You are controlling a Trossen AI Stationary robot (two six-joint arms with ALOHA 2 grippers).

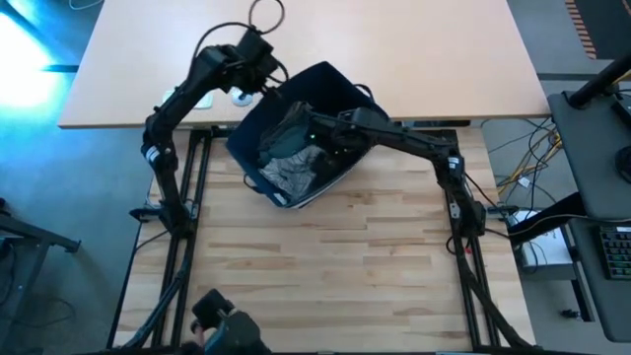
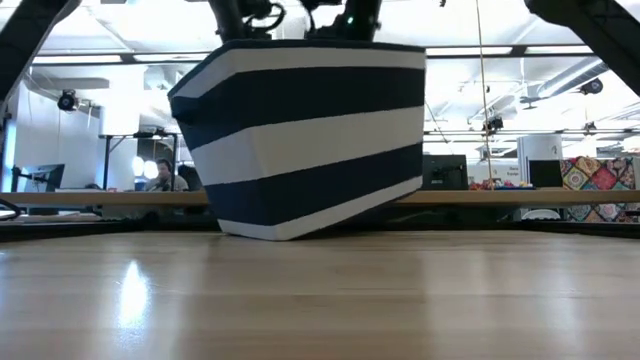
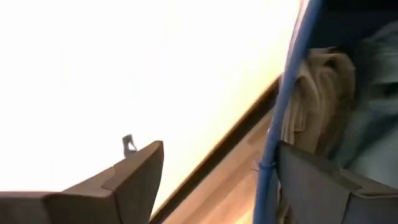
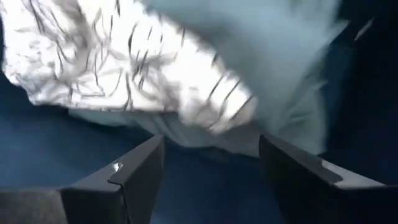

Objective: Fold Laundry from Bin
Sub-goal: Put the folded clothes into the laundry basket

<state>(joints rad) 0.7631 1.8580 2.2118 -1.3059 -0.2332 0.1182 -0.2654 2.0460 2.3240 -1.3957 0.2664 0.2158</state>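
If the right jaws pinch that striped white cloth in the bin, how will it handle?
The striped white cloth is crumpled, so it's probably floppy and will drape. It lies against a pale garment, so that may drag along. The bin already sits tilted and might shift.

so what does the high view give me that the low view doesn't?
High view only: laundry inside the bin, left gripper open astride the bin's far rim, right gripper open inside over the clothes, and a small white device on the far table. Low view only: the bin's white stripes and the office behind it; the contents are hidden. Both: the bin, tilted, on the wooden table.
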